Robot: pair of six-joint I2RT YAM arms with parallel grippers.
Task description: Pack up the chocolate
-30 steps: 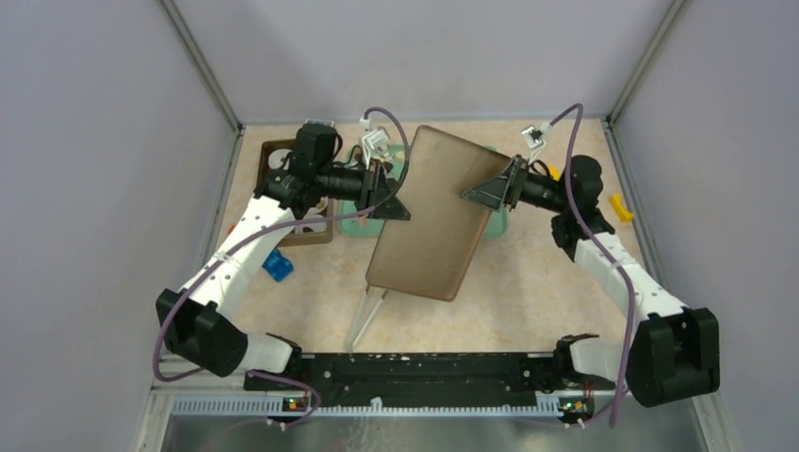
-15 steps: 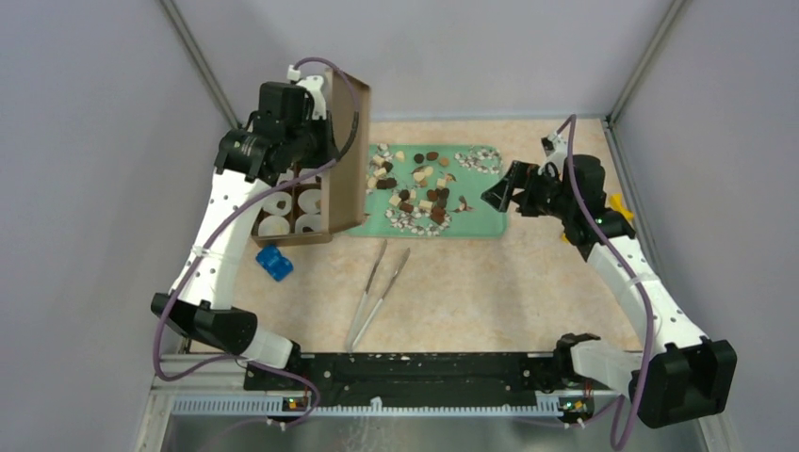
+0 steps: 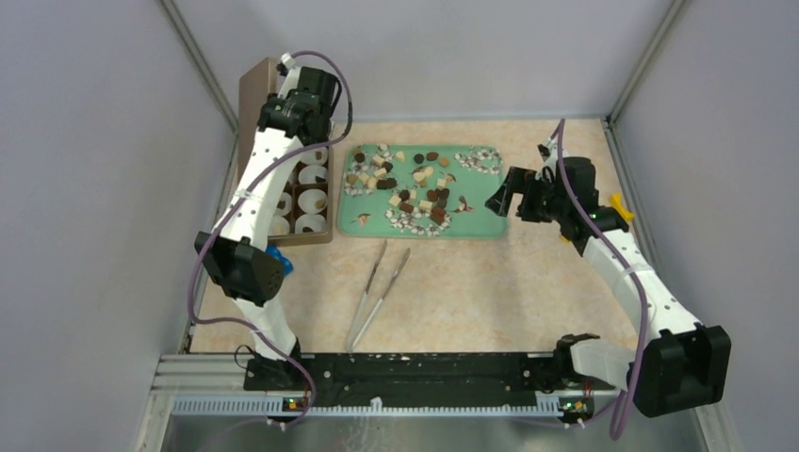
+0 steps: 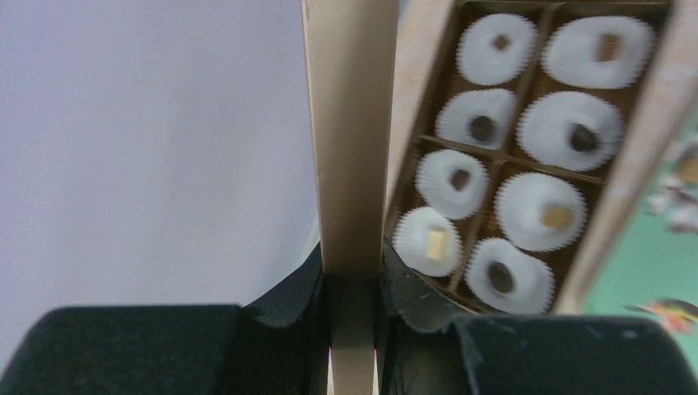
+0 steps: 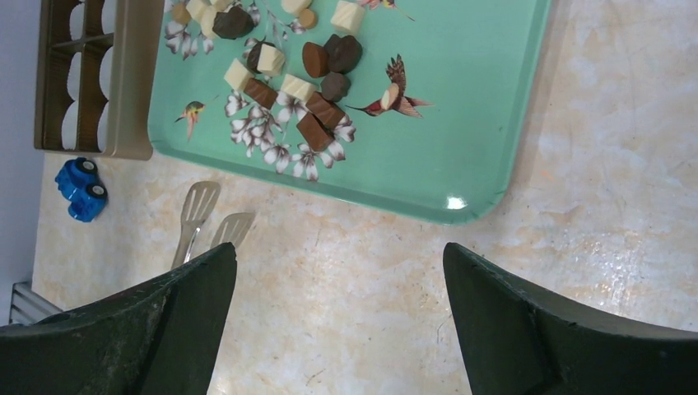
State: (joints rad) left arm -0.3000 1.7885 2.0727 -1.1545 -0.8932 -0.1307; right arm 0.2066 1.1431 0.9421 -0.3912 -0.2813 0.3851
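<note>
- L gripper (image 4: pixel 352 276) clamped on tan box lid (image 4: pixel 350 123), upright, far-left corner.
- R gripper (image 5: pixel 336 263) jaws apart, by right edge of green tray (image 5: pixel 461 123).
- Chocolate (image 5: pixel 317 107) mostly on green tray, far edge centre; some pcs in paper cups (image 4: pixel 535 210) of box (image 4: pixel 638 140).

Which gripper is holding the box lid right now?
The left gripper: it is shut on the edge of the tan lid. The right gripper hangs open and empty over the table beside the green tray.
</note>
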